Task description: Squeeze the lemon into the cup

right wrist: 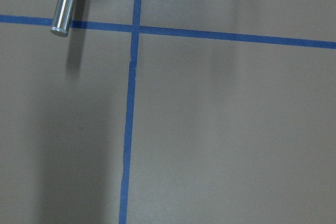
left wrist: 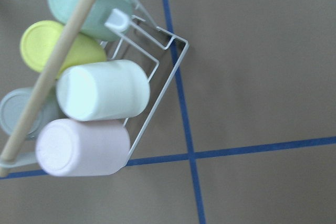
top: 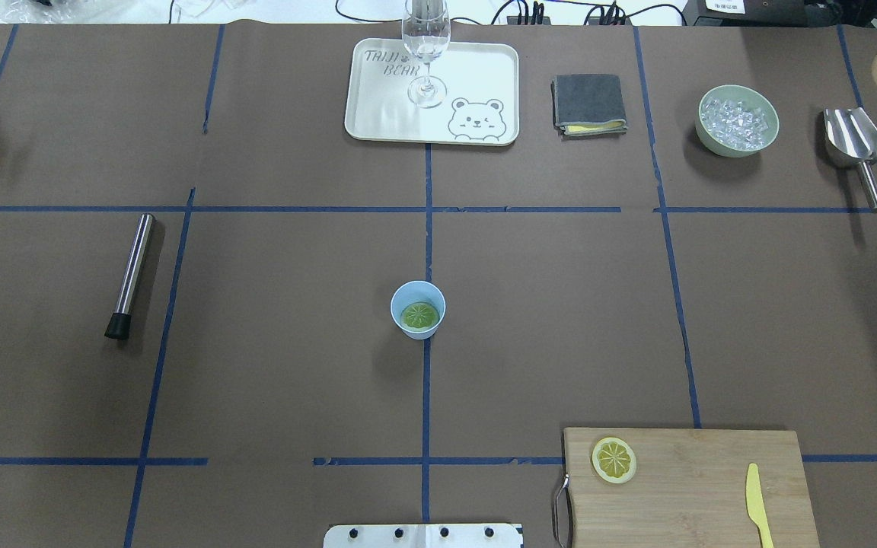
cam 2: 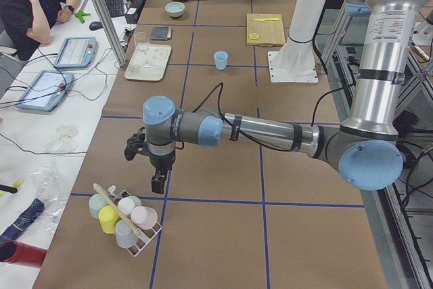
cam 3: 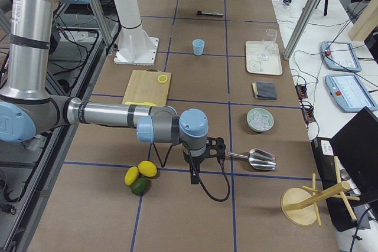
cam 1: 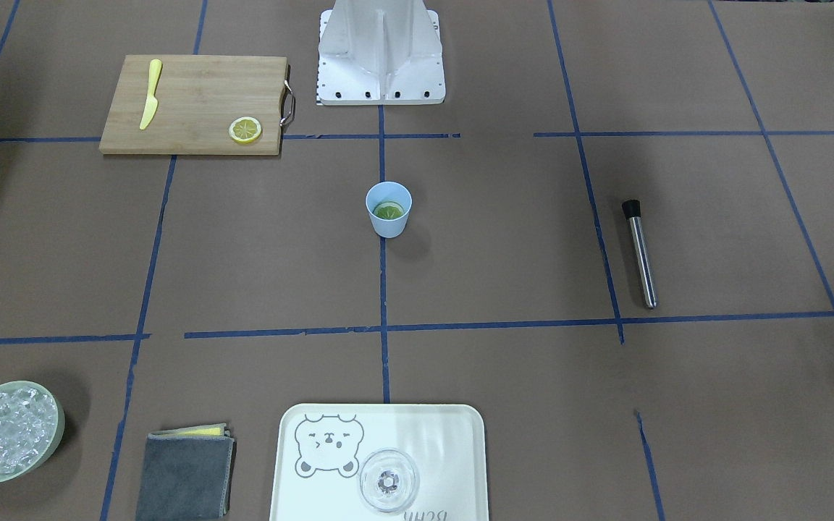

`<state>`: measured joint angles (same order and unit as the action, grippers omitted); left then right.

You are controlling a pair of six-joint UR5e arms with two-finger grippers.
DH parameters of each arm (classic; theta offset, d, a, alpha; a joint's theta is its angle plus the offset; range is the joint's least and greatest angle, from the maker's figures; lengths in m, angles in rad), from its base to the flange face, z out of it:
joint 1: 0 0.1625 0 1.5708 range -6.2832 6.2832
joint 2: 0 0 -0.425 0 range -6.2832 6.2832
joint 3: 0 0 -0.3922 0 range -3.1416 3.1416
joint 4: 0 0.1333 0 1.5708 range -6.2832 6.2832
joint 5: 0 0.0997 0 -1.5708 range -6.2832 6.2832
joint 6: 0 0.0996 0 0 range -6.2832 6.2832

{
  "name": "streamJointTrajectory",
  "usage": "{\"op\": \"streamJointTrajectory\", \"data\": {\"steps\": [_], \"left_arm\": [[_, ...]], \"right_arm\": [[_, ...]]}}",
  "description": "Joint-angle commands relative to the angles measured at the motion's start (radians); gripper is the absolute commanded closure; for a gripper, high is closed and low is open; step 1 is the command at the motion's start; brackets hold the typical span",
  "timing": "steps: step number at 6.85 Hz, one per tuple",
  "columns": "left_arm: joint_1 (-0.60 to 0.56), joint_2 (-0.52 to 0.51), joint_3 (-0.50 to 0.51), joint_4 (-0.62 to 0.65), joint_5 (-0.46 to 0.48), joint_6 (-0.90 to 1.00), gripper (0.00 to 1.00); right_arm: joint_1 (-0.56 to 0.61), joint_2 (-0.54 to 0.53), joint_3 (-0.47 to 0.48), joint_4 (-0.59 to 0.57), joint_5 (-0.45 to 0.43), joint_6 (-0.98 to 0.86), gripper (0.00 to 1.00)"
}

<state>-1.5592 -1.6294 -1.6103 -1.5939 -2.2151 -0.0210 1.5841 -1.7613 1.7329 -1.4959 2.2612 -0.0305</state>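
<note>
Lime [top: 419,315] already in cup [top: 408,294], well apart from left gripper [cam 2: 157,185], right gripper [cam 3: 193,177]; can't tell fingers' state. Risk: careless reach clips cup, tips it.

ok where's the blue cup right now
In the overhead view the cup stands mid-table on the centre blue tape line, with a lime slice lying inside it; the cutting board sits nearer the robot, on its right.
</note>
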Motion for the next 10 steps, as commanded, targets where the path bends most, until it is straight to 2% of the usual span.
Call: {"op": "streamJointTrajectory", "data": {"steps": [1, 3, 9, 10], "left_arm": [[-0.070, 0.094, -0.006, -0.001, -0.138, 0.019, 0.00], [-0.070, 0.094, -0.057, 0.009, -0.135, 0.019, 0.00], [-0.068, 0.091, -0.091, 0.005, -0.133, 0.016, 0.00], [-0.068, 0.091, -0.103, 0.005, -0.133, 0.016, 0.00]], "right_arm": [[-0.001, 0.022, 0.000, -0.003, -0.009, -0.002, 0.00], [-0.001, 0.023, 0.000, -0.003, -0.009, 0.000, 0.00], [-0.001, 0.022, -0.003, -0.003, 0.007, 0.001, 0.00], [0.000, 0.022, 0.029, -0.019, 0.021, 0.000, 0.00]]}}
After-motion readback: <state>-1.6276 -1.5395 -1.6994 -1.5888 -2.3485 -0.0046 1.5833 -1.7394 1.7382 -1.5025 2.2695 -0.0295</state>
